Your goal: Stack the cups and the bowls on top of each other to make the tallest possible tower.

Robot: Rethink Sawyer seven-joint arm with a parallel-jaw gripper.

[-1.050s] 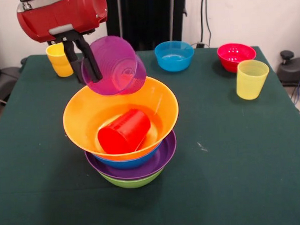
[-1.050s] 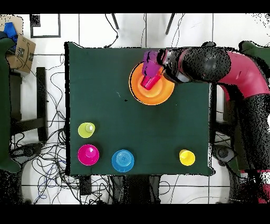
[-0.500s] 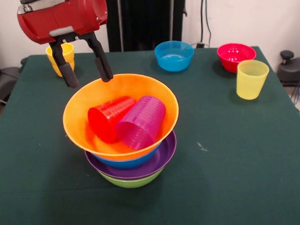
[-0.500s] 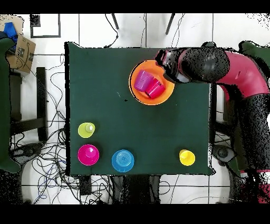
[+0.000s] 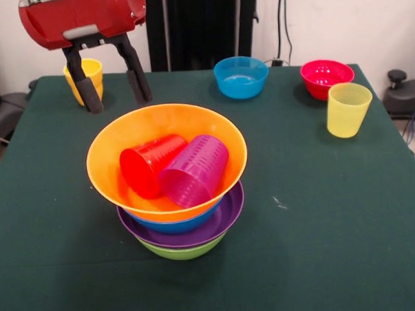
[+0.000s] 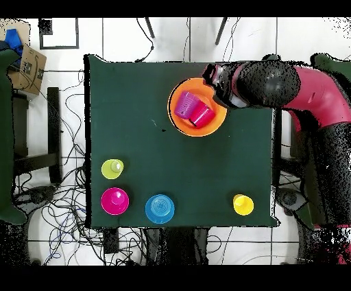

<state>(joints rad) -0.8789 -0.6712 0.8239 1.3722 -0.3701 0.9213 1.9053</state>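
Observation:
The tower (image 5: 179, 222) (image 6: 197, 108) is a green bowl, a purple bowl, a blue bowl and a wide orange bowl (image 5: 110, 142) on top. Inside the orange bowl lie a red cup (image 5: 151, 165) (image 6: 203, 114) and a purple cup (image 5: 194, 170) (image 6: 186, 105), both on their sides and touching. My gripper (image 5: 112, 98) hangs open and empty above the bowl's left rim. An orange-yellow cup (image 5: 88, 70) (image 6: 243, 204) stands behind the gripper. A pale yellow cup (image 5: 347, 109) (image 6: 112, 168), a red-pink bowl (image 5: 326, 76) (image 6: 114, 200) and a small blue bowl (image 5: 241, 76) (image 6: 159, 208) stand apart on the table.
The green table (image 5: 320, 212) ends close in front of the tower. In the overhead view a cardboard box (image 6: 27, 65) lies off the table's left side, and cables cover the floor around it.
The gripper opened and let the purple cup fall into the orange bowl beside the red cup. It then rose a little, empty. The red cup shifted to the left.

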